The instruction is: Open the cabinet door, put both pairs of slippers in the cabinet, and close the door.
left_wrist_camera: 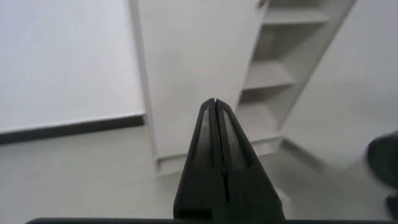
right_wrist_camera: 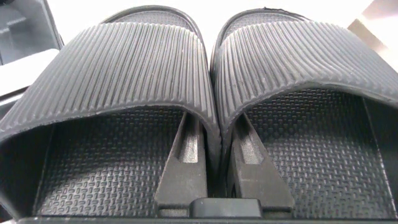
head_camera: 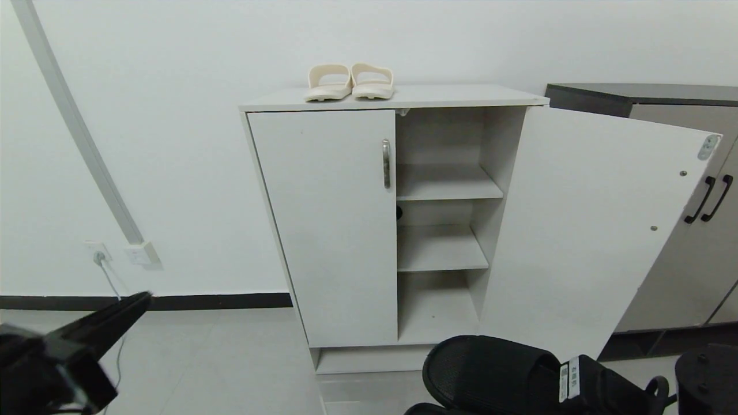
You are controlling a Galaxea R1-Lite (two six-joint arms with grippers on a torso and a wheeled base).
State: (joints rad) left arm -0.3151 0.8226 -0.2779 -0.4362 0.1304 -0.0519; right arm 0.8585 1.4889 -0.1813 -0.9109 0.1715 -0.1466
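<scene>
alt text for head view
A white cabinet stands with its right door open, showing shelves, and its left door shut. Cream slippers sit on top; the right gripper holds black slippers low in front.

White label (head_camera: 568, 377) by black slippers (head_camera: 490, 369): print unreadable.

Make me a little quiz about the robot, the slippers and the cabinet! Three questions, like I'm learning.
1. True or false: the cream slippers sit on top of the white cabinet.
2. Which cabinet door stands open? A) the left one B) the right door C) both
3. What is the right gripper holding?

Key: 1 true. 2 B. 3 the black slippers; its fingers pinch the pair together.
</scene>
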